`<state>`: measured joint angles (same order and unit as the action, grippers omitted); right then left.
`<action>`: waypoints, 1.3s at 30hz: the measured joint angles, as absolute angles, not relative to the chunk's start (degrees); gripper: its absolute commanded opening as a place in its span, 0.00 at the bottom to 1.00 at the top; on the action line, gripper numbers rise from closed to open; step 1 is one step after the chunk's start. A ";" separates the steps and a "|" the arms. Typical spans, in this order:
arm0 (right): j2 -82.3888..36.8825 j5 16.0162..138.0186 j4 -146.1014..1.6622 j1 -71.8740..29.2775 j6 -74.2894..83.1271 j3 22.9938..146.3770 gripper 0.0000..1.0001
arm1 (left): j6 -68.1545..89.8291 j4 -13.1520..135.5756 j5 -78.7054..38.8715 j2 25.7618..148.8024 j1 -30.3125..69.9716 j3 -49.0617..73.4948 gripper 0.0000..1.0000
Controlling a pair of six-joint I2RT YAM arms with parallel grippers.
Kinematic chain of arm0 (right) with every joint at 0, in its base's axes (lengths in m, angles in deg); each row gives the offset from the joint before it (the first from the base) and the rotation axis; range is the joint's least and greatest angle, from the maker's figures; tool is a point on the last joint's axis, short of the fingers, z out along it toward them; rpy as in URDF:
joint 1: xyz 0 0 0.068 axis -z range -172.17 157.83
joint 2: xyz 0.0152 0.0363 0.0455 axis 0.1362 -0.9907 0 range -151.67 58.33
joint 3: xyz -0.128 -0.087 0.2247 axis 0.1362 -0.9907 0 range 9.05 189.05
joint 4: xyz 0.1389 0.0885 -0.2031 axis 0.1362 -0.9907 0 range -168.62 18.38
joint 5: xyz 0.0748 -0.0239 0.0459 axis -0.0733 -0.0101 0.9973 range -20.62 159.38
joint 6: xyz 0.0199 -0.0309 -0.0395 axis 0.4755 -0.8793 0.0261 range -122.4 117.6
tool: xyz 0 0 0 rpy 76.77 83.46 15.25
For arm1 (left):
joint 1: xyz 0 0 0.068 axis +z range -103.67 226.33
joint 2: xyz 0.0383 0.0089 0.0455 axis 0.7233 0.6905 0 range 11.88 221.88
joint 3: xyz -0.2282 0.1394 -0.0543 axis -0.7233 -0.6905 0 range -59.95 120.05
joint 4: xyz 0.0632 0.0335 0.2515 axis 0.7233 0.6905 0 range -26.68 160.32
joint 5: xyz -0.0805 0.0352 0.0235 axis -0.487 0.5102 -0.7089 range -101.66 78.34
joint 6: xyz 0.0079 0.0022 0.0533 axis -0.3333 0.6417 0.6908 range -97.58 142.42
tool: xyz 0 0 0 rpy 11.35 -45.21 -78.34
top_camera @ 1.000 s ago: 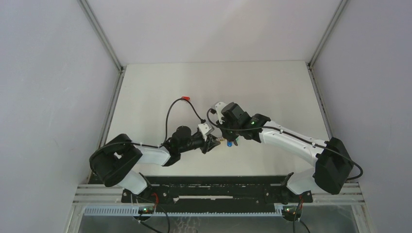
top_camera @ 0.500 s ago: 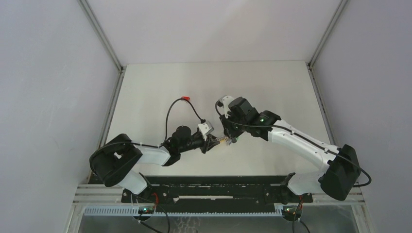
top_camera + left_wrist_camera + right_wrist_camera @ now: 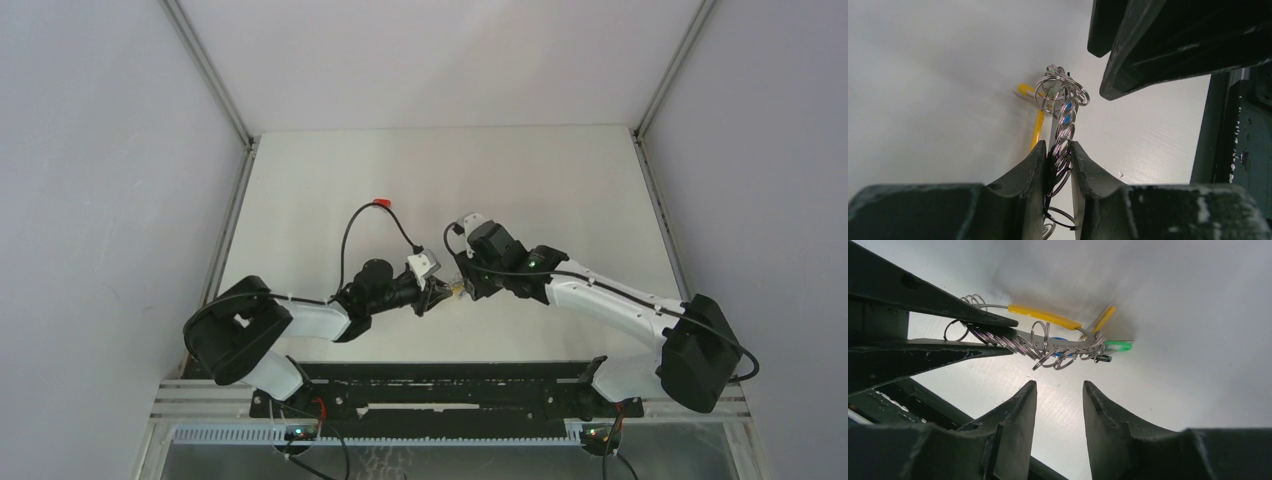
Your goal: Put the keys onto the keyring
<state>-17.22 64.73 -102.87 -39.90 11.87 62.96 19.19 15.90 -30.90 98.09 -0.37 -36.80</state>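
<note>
Left wrist view has my left gripper (image 3: 1060, 155) clamped on the keyring (image 3: 1062, 95), a chain of small steel rings rising through frame centre, with a yellow key (image 3: 1038, 127) hanging beside it. My right gripper (image 3: 1058, 390) stands apart and empty at the lower middle of its own view, just under the green key (image 3: 1118, 345). The risk, I judge, is closing on rings instead of a key head and twisting the chain out of my left grip. Underneath lies a plain white table (image 3: 540, 170) boxed by pale walls (image 3: 100, 200), with a small red object (image 3: 380, 203) upper left of centre.
</note>
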 measured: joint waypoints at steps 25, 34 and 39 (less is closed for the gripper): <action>-16.87 57.83 -96.07 -37.45 13.24 54.46 0.43 | 19.61 17.08 -30.92 97.33 -0.39 -36.80 0.15; -8.92 64.05 -98.15 -30.04 12.78 53.78 0.40 | 19.85 17.08 -30.94 97.33 -0.39 -36.80 0.14; -7.52 75.57 -96.92 -26.65 14.69 53.91 0.36 | 20.02 17.08 -30.94 97.33 -0.39 -36.80 0.14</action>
<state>-7.52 75.57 -96.92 -26.65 14.69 53.91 20.02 17.08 -30.94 97.33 -0.39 -36.80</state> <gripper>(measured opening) 0.370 0.250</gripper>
